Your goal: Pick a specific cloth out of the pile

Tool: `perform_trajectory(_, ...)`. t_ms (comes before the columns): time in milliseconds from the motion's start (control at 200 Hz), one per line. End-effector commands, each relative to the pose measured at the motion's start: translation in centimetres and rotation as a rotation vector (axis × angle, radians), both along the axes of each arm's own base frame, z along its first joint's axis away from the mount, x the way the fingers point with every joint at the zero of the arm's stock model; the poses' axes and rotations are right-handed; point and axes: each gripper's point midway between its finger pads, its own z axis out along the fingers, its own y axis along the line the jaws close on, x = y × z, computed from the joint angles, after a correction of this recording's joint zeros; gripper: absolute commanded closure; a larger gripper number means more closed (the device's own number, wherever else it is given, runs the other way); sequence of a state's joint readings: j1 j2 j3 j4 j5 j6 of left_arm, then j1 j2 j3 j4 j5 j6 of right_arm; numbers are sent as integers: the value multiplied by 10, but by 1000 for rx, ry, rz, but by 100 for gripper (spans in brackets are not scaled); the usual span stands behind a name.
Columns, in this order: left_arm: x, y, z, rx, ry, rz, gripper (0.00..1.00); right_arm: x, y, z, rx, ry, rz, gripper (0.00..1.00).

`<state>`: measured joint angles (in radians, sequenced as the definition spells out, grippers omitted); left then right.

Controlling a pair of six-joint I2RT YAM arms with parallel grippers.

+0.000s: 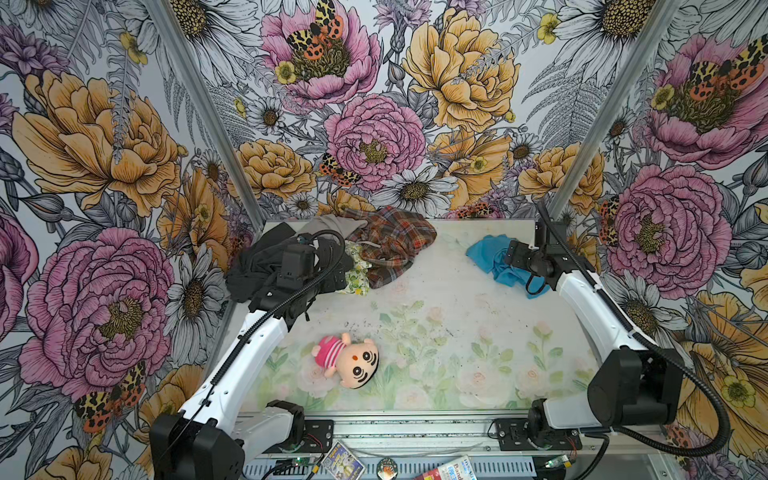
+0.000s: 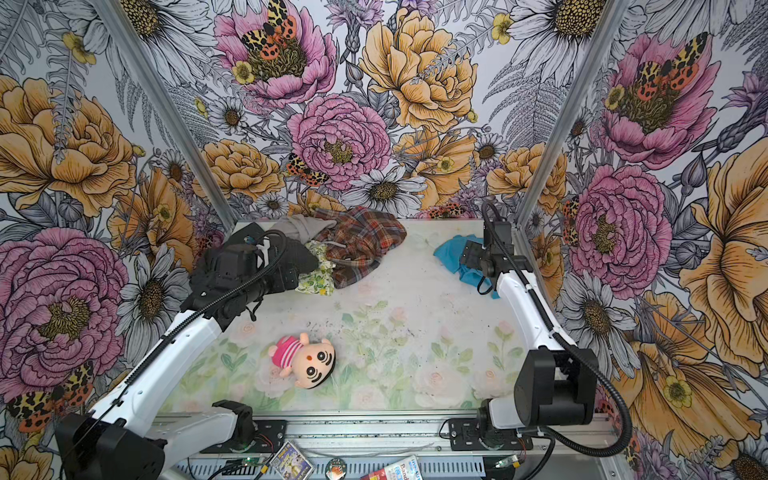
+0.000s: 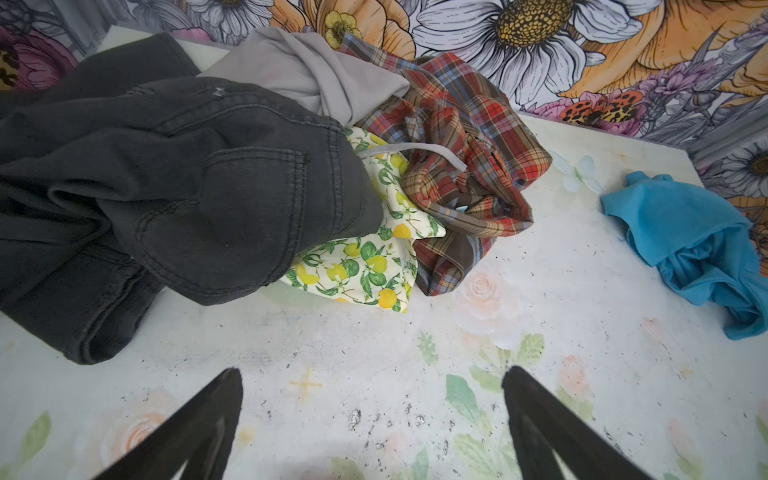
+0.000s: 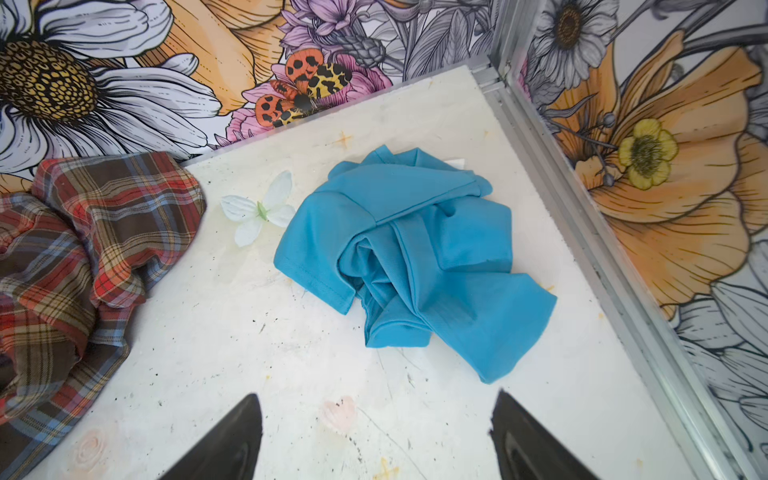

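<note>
Turquoise-blue thin fabric cloth (image 4: 415,257) lies crumpled on the pale counter (image 4: 249,353) just ahead of my right jaws, spread and empty, apart from the mixed garment pile (image 1: 386,245); left jaws, spread too, sit farther.

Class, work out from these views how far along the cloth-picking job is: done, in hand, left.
Done: the blue cloth lies alone on the table, apart from the pile. In hand: nothing; both the right gripper and left gripper stand open and empty. Left: probably only backing away.
</note>
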<state>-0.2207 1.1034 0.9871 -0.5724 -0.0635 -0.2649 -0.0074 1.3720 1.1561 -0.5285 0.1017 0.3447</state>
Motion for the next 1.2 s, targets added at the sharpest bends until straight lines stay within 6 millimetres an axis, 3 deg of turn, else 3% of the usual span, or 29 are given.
perform_trajectory(0,7,20,13,28,-98,43,1,-8,-8,15,-73,-96,3,13)
perform_trajectory(90,7,38,11,68,-123,96,1,-23,-13,18,-103,-146,-17,12)
perform_trajectory(275,18,70,-7,177,-203,171,1,-46,-16,1,-166,-215,0,12)
perform_trajectory(615,46,84,-54,170,-372,172,1,-73,-22,-32,-238,-377,-17,11)
perform_trajectory(755,45,88,-84,207,-379,165,1,-69,-24,-49,-261,-373,-15,11)
perform_trajectory(1005,55,93,-81,188,-439,171,1,-49,-25,-70,-283,-402,-5,11)
perform_trajectory(1195,60,100,-100,194,-449,212,1,-23,-18,-71,-277,-447,28,10)
